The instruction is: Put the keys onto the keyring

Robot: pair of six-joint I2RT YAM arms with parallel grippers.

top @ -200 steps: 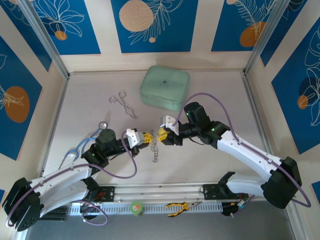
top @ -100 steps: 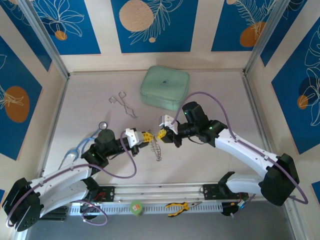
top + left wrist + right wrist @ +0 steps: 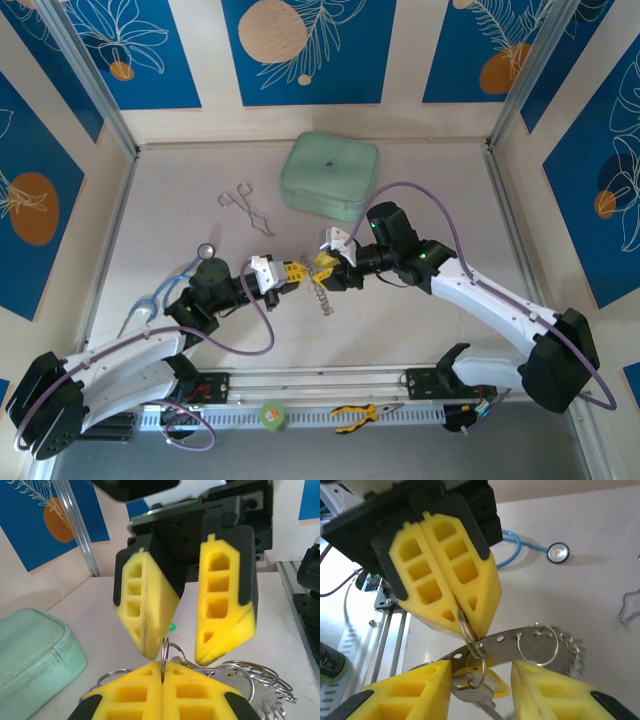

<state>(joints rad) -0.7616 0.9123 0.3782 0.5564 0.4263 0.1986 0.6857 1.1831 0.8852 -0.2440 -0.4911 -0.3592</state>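
The keyring [image 3: 512,641] is a flat metal band with holes, fringed with small wire rings [image 3: 252,676], and it hangs in the air mid-table [image 3: 322,296]. My left gripper [image 3: 162,672] is shut on one small ring of it, edge-on between the pads. In the right wrist view its yellow fingers [image 3: 445,575] pinch that ring from above. A key [image 3: 482,686] with a yellow head hangs from a linked ring, between the fingers of my right gripper [image 3: 482,690]. That gripper is open, with its fingers [image 3: 225,605] spread either side of the ring.
A mint green case [image 3: 330,178] lies at the back, with silver forceps [image 3: 247,206] to its left. A blue stethoscope [image 3: 175,282] lies beside the left arm. Yellow-handled pliers [image 3: 360,412] rest on the front rail.
My right gripper has opened wider around the key. The hanging part of the keyring has swung slightly to the right. The left gripper has kept its grip.
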